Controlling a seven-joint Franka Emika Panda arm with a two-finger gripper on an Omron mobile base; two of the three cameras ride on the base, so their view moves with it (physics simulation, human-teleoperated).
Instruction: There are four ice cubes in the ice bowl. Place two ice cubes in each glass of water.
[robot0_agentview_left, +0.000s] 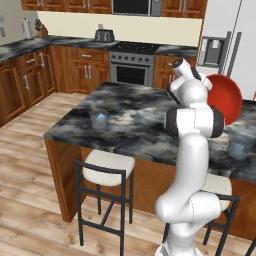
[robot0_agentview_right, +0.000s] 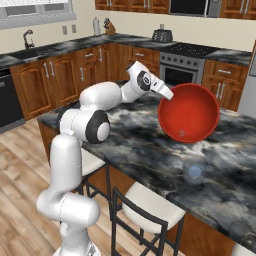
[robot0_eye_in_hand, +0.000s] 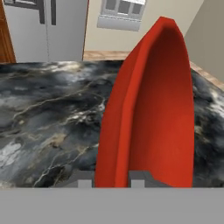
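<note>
Gripper (robot0_eye_in_hand: 112, 181) is clamped on the rim of the red ice bowl (robot0_agentview_right: 190, 112), one finger on each side of the wall. Bowl is lifted off the dark marble island counter (robot0_agentview_right: 140, 145) and tipped on edge, its inside facing the right base camera. One glass of water (robot0_agentview_right: 194, 172) stands on the counter below the bowl, something pale inside. Second glass (robot0_agentview_left: 98, 119) sits well apart, near the island's far end. Can't make out loose ice cubes in the bowl.
</note>
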